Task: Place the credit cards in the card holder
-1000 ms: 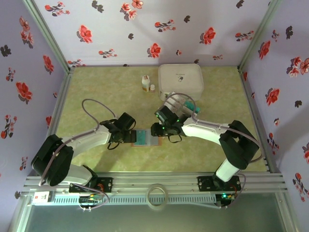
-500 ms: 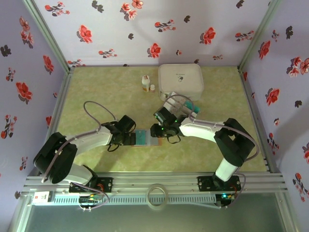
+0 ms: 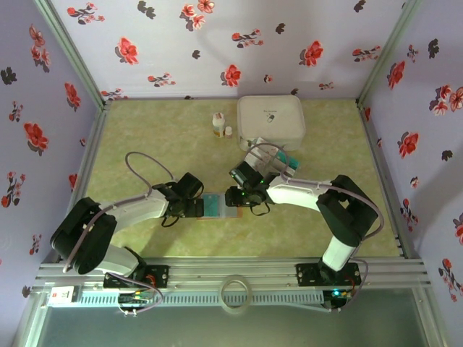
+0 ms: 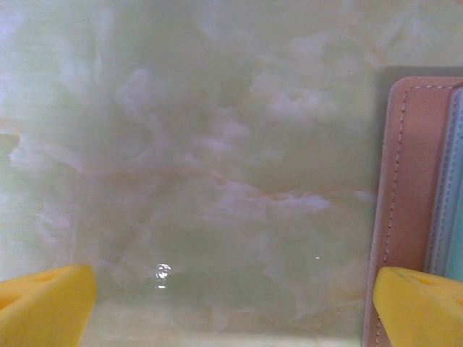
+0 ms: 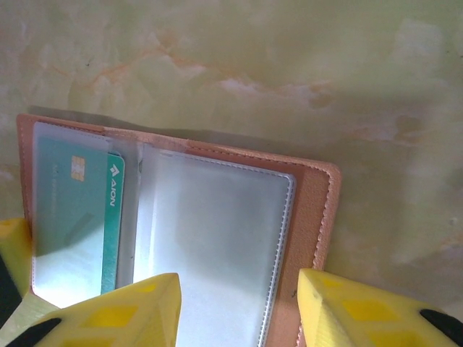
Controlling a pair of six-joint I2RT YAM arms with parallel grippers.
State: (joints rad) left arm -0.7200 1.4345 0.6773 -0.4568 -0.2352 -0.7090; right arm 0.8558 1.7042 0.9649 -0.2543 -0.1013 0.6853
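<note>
Holder pinned open flat, a gripper at each end.
Left gripper [image 4: 231, 300] spread wide, one finger over the left edge of the holder [image 5: 317, 217], likely to keep it flat. Teal card [image 5: 112, 206] sits in the left pocket. Right gripper [image 5: 233, 307] parted, empty, straddling the clear right sleeve, probably steadying it. Medicine packs [image 3: 283, 157] lie beside white box [image 3: 270, 119]. Against a second ago: right arm edged down; holder unmoved.

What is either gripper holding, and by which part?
Nothing is gripped: the left gripper is open at the wallet edge, the right gripper open over its clear sleeve.
</note>
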